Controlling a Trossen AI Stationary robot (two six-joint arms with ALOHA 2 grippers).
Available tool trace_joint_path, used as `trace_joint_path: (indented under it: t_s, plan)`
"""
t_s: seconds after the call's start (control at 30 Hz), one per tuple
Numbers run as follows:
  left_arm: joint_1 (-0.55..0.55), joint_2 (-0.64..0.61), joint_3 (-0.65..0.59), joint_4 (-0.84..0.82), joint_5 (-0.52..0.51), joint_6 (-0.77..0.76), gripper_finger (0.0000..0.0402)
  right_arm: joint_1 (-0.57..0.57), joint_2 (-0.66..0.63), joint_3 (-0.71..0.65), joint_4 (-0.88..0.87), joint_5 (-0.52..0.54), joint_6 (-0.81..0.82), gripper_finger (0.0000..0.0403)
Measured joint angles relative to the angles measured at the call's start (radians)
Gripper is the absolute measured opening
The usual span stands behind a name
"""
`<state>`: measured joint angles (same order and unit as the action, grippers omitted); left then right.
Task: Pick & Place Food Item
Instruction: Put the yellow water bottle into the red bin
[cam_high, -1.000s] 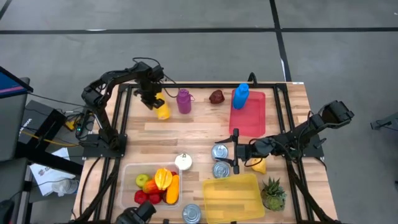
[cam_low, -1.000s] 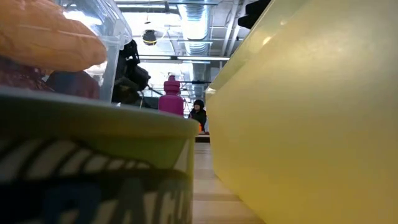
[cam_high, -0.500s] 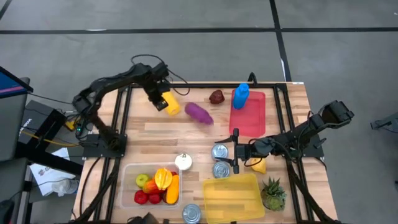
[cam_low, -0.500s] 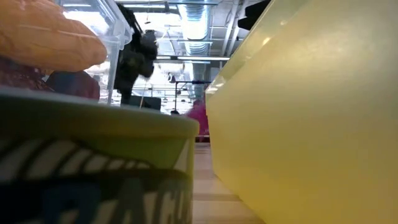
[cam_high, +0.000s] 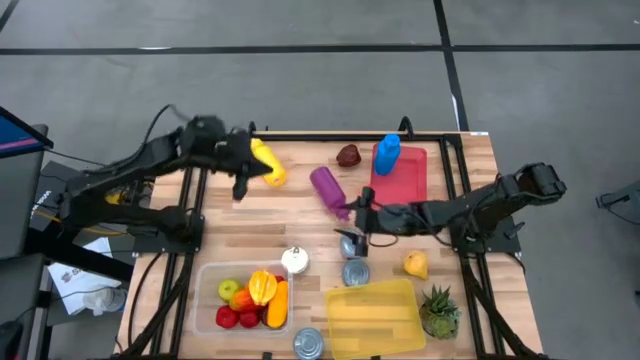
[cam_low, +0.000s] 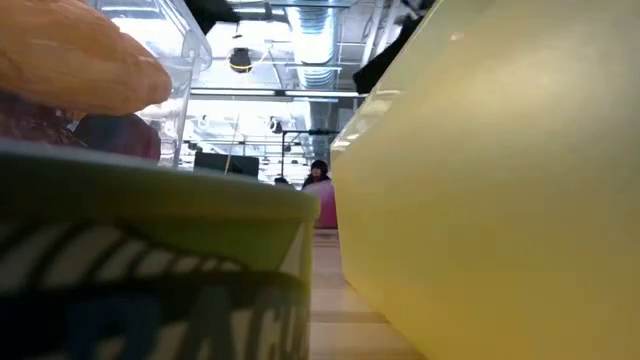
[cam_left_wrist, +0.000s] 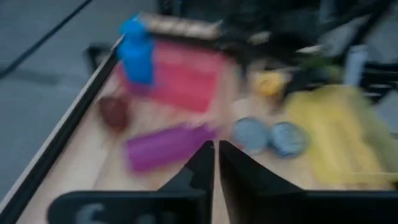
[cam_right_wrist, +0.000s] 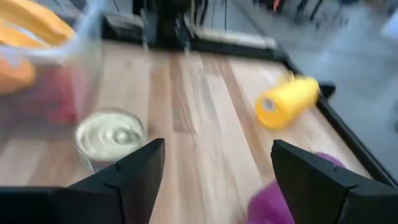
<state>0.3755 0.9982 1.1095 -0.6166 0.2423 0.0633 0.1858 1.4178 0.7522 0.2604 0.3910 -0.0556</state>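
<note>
Bottles down, food piece left waiting

On the table (cam_high: 300, 215), the big change is the purple bottle (cam_high: 328, 189): upright at the upper middle a second ago, it now lies on its side near the frame's centre, and the yellow bottle (cam_high: 266, 163) lies tipped at upper left. My left gripper (cam_high: 240, 178) has swung back high above the table, jaws pinched shut on nothing. My right gripper (cam_high: 362, 214) has reached out to mid-frame, jaws spread wide and empty, near the fallen purple bottle. It has left the yellow food piece (cam_high: 415, 264) alone at lower right (I take that as my target, though I can't be sure). The piece looks small, rounded and bright yellow, resting on bare wood. So no pick has started, I'd judge.
</note>
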Motion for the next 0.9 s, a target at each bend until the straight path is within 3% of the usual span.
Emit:
trace_joint_path:
  t_s: [0.2, 0.4, 0.53, 0.7, 0.77, 0.9]
  plan:
    - [-0.200, -0.115, -0.144, 0.154, -0.005, -0.019, 0.0104, -0.117, 0.079, 0.233, -0.399, -0.027, 0.080, 0.0282]
    - [-0.351, -0.156, -0.318, 0.317, -0.078, -0.016, 0.0223, -0.208, 0.254, 0.405, -0.382, -0.214, 0.038, 0.0294]
    - [-0.390, -0.168, -0.369, 0.300, -0.239, -0.016, 0.0270, -0.271, 0.385, 0.537, -0.387, -0.262, -0.001, 0.0308]
    - [-0.351, -0.174, -0.370, 0.105, -0.603, -0.111, 0.0254, -0.318, 0.499, 0.665, -0.463, -0.290, -0.024, 0.0309]
    - [-0.301, -0.171, -0.370, 0.039, -0.666, -0.144, 0.0223, -0.320, 0.522, 0.690, -0.463, -0.313, -0.034, 0.0307]
    - [-0.151, -0.128, -0.372, -0.024, -0.692, -0.220, 0.0149, -0.317, 0.520, 0.695, -0.443, -0.316, -0.050, 0.0306]
